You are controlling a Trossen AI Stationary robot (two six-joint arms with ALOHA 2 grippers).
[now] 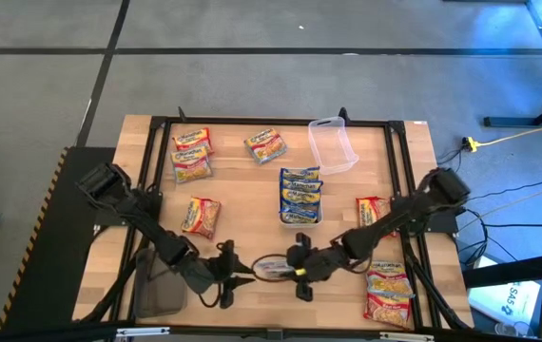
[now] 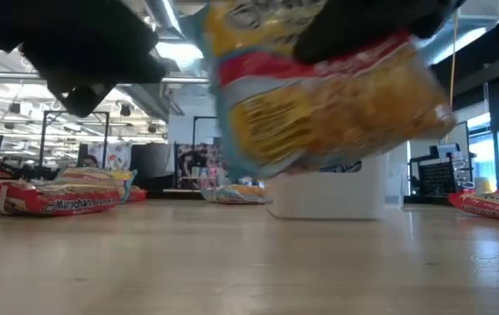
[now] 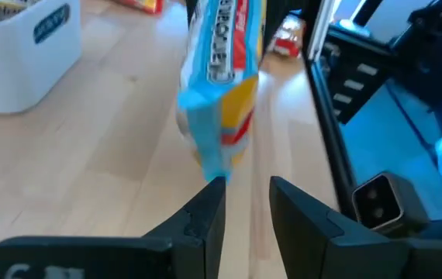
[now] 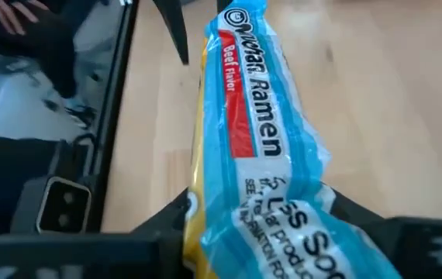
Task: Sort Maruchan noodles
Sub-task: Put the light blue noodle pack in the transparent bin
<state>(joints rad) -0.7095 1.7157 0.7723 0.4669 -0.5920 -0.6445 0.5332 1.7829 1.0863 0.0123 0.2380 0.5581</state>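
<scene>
At the near edge of the counter point(image 1: 252, 190), close to its middle, the right pincer point(image 1: 295, 271) grips a beef-flavour Maruchan packet point(image 1: 273, 268) by one end and holds it clear of the wood. The low view shows it hanging in the air with its yellow face and red band tilted. The left pincer point(image 1: 238, 276) faces it from the left with its fingers point(image 3: 205, 221) parted a little. In the left wrist view the packet's blue corner sits just at the tip of one finger, so this looks like a hand-over between the arms, though nothing is clamped on that side yet. The packet is soft and crinkled, blue along the edges, with a red stripe and dark lettering on its side.

Just to the left of the left arm lies a grey tray point(image 1: 160, 287), apparently without packets. At the near right corner two orange-bordered packets point(image 1: 389, 291) lie together. Farther off, a white tray point(image 1: 300, 220) in the middle holds a stack of blue packets point(image 1: 300, 190), probably the sorted place for that kind. A red packet point(image 1: 202, 216) lies to its left and another red packet point(image 1: 373, 211) to its right. At the far side lie two more packets point(image 1: 191, 154) on the left, a lone packet point(image 1: 265, 145), and a clear tub point(image 1: 333, 144).
</scene>
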